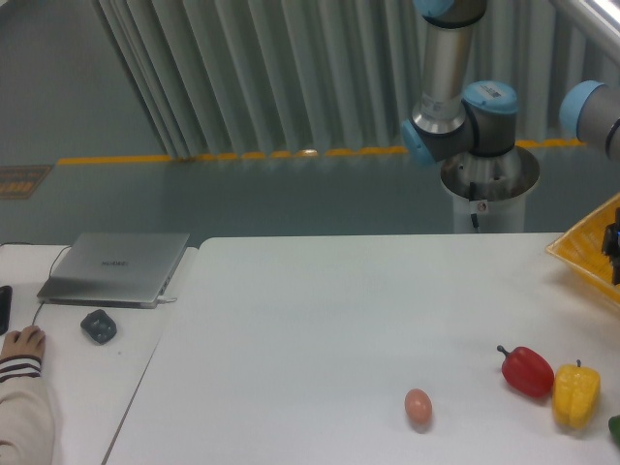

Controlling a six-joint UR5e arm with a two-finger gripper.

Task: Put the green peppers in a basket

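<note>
Green pepper [615, 429]: you get only a dark green sliver at the right frame edge, low on the table, just right of the yellow pepper; most of it is cut off.
Yellow pepper [575, 394]: near the front right, touching or nearly touching the red pepper [527, 371] on its left.
Egg [418, 406]: alone, left of the red pepper and apart from it, near the table's front edge.
Open room: you have wide bare white table [339, 329] from the egg leftward and back to the far edge.
Basket [584, 250]: yellow, latticed, at the right edge behind the peppers, tilted and partly out of frame.
Gripper [612, 254]: only a dark piece shows at the right edge against the basket; you cannot tell whether the fingers are parted or closed.
Side desk: a person's hand [21, 342] at far left, a dark mouse [98, 325], and a closed grey laptop [117, 266] behind it.
Arm [455, 107]: rises from its pedestal beyond the far table edge.
Room: grey floor with a yellow line [242, 155], ribbed curtain behind.
</note>
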